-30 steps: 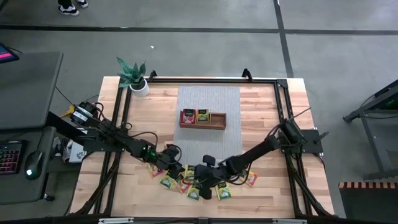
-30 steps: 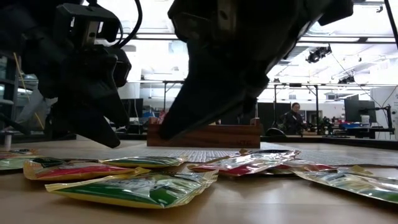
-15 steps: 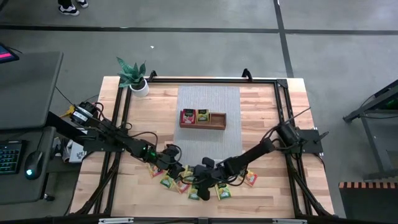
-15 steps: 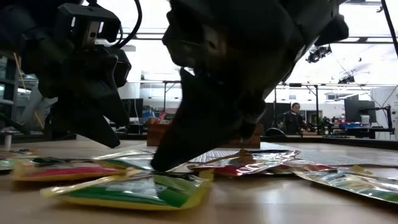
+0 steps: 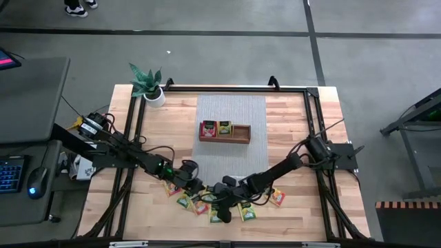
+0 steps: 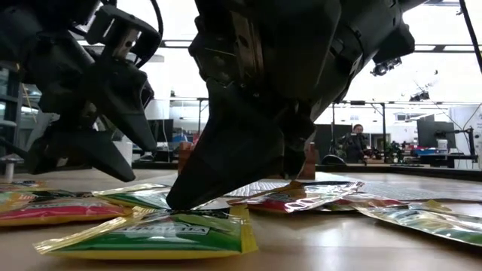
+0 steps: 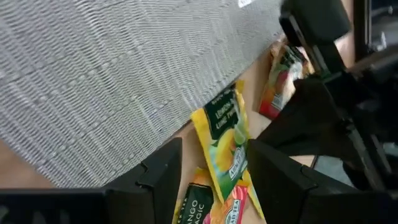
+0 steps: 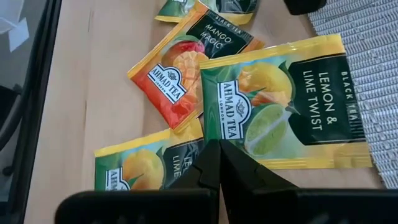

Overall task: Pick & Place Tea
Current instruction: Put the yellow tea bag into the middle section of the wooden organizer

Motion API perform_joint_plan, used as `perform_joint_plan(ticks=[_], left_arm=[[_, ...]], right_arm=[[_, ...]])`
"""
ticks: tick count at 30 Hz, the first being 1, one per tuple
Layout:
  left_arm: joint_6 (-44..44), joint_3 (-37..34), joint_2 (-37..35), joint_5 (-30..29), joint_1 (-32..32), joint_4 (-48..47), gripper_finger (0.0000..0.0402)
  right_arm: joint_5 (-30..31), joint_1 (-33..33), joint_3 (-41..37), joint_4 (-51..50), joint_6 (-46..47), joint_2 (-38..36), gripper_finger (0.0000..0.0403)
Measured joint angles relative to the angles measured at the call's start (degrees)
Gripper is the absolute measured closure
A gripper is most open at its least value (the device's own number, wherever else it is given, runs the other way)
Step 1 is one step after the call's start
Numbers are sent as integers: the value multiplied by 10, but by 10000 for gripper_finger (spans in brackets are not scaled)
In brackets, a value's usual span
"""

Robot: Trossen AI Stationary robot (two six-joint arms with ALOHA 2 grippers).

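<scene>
Spread partway, our left gripper point(image 5: 195, 186) holds nothing and hovers low over the tea packets point(image 5: 207, 204) at six o'clock on the table point(image 5: 289, 138). Our left arm reaches in from nine o'clock. Reaching in from three o'clock, our right gripper point(image 5: 219, 202) has its jaws pressed together, tips down on a lemon-lime packet point(image 8: 283, 112). Two more packets sit in the tray point(image 5: 240, 135) at center.

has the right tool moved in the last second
Yes. The right tool has come down onto the tea packets.
</scene>
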Motion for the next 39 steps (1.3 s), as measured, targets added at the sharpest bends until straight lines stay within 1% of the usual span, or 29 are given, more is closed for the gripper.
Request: perform_joint_plan(ticks=[3, 7, 14, 19, 21, 26, 31, 34, 39], left_arm=[[-29, 0, 0, -1, 0, 1, 223], [-40, 0, 0, -2, 0, 1, 223], [-85, 0, 0, 1, 0, -28, 223], [-93, 0, 11, 3, 5, -22, 223], [-96, 0, 18, 13, 8, -8, 223], [-91, 15, 52, 38, 22, 29, 223], [-70, 44, 75, 78, 39, 23, 223], [-46, 55, 79, 86, 47, 18, 223], [-41, 58, 79, 90, 53, 11, 223]], right_arm=[[3, 0, 0, 12, 0, 1, 403], [6, 0, 0, 18, 0, 1, 403], [10, 0, 0, 18, 0, 1, 403], [17, -1, -1, 22, -1, 1, 403], [19, -1, -1, 25, -2, 1, 403], [21, -2, -1, 29, -5, 2, 403], [17, -4, -1, 32, -5, 2, 403], [16, -4, -1, 33, -7, 2, 403], [12, -4, -1, 33, -7, 2, 403]])
